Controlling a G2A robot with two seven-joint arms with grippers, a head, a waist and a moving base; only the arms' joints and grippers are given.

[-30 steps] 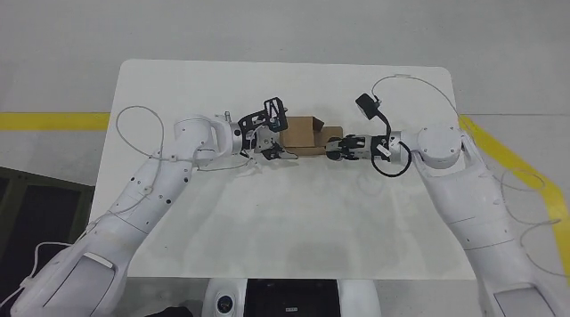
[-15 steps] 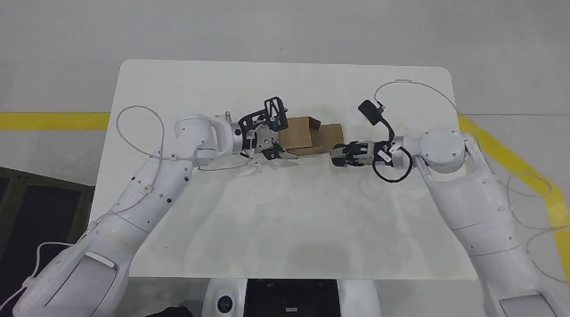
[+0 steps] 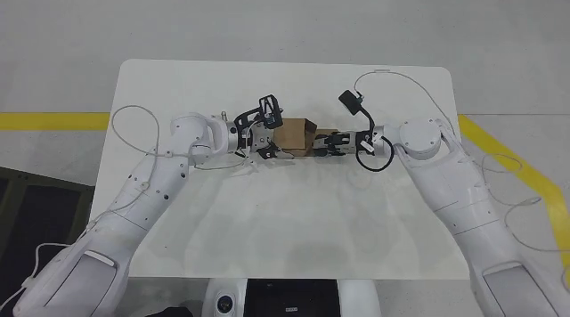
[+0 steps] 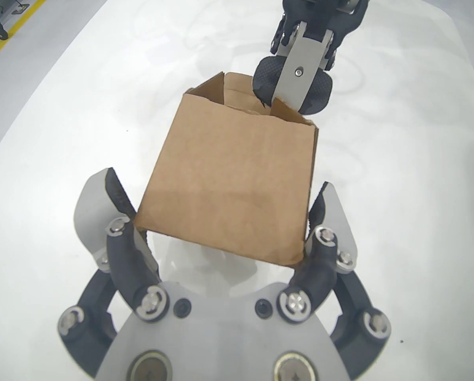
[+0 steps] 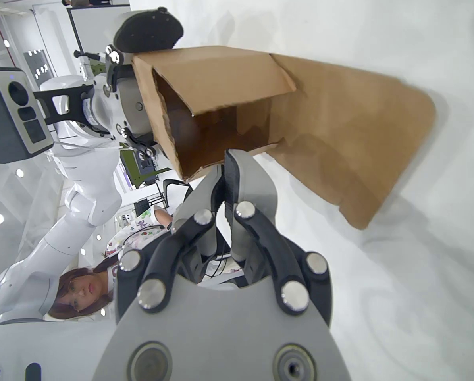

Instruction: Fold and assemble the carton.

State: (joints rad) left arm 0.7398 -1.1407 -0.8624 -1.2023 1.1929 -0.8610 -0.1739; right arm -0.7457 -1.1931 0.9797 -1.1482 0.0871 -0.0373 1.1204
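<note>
Carton (image 3: 296, 134) held by left tool (image 4: 217, 192); right tool (image 5: 226, 168) back against open end.

Brown carton (image 3: 301, 133) is held above the white worktop (image 3: 285, 219), directly between the two hands. Left hand (image 3: 272, 138) is at one end of the carton, touching it. Right hand (image 3: 326, 142) is at the opposite end, against a flap (image 3: 330, 133) that projects toward it. Both hands are roughly in line with the carton. A black wrist camera (image 3: 270, 106) sits just beside the left hand, a second camera (image 3: 347, 99) near the right hand. A white cable loop (image 3: 134, 130) lies well behind the left hand; a thin cable arc (image 3: 405, 77) lies behind the right hand.
</note>
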